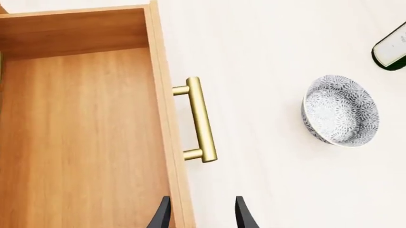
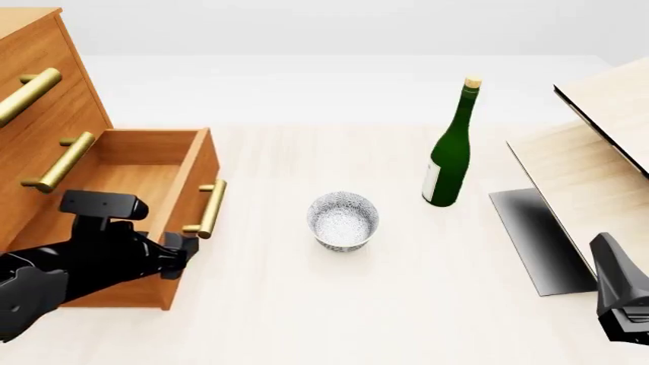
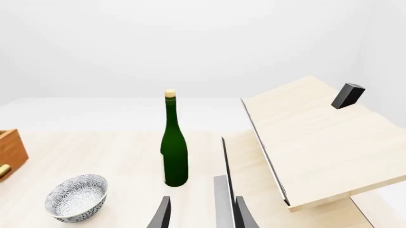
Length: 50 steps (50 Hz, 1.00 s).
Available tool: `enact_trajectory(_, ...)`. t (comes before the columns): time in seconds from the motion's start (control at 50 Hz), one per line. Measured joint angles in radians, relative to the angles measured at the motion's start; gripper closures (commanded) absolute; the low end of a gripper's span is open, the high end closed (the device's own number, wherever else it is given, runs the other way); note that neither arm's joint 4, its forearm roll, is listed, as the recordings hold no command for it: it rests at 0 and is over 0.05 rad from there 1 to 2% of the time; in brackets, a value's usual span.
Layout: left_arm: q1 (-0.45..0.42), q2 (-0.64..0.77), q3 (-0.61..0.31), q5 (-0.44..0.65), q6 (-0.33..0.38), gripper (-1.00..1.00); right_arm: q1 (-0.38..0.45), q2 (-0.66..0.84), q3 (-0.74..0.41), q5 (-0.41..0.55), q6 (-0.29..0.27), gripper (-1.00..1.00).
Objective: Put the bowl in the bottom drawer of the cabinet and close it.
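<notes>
We noted a pale, light-wood table [image 2: 304, 319] under a plain white backdrop, with the cabinet [image 2: 36, 99] at its left edge, the bottom drawer [image 2: 152, 190] pulled out and bare inside. The bowl [image 2: 343, 220] stood upright on the table, apart from the drawer front and near the green bottle [image 2: 449, 152], with a pale wood structure [image 2: 598, 175] to the right. The left gripper [image 1: 201, 214] hung over the drawer's front edge, fingers apart and holding nothing; the right gripper [image 3: 201, 213] likewise stood parted and free.
</notes>
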Motion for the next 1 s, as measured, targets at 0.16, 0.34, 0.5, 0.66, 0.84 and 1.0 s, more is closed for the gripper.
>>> enact_trajectory(0.16, -0.018, 0.009, -0.004, -0.005, -0.003, -1.0, 0.0, 0.0, 0.0, 0.0, 0.0, -1.0)
enact_trajectory(0.34, -0.04, 0.025, -0.012, -0.015, -0.011, -1.0, 0.0, 0.0, 0.0, 0.0, 0.0, -1.0)
enact_trajectory(0.5, -0.057, 0.038, -0.017, -0.026, -0.019, -1.0, 0.0, 0.0, 0.0, 0.0, 0.0, -1.0)
enact_trajectory(0.66, -0.074, 0.049, -0.021, -0.034, -0.026, -1.0, 0.0, 0.0, 0.0, 0.0, 0.0, -1.0)
enact_trajectory(0.84, -0.094, 0.055, -0.025, -0.038, -0.028, -1.0, 0.0, 0.0, 0.0, 0.0, 0.0, -1.0)
enact_trajectory(1.0, -0.096, 0.054, -0.026, -0.035, -0.01, -1.0, 0.0, 0.0, 0.0, 0.0, 0.0, -1.0)
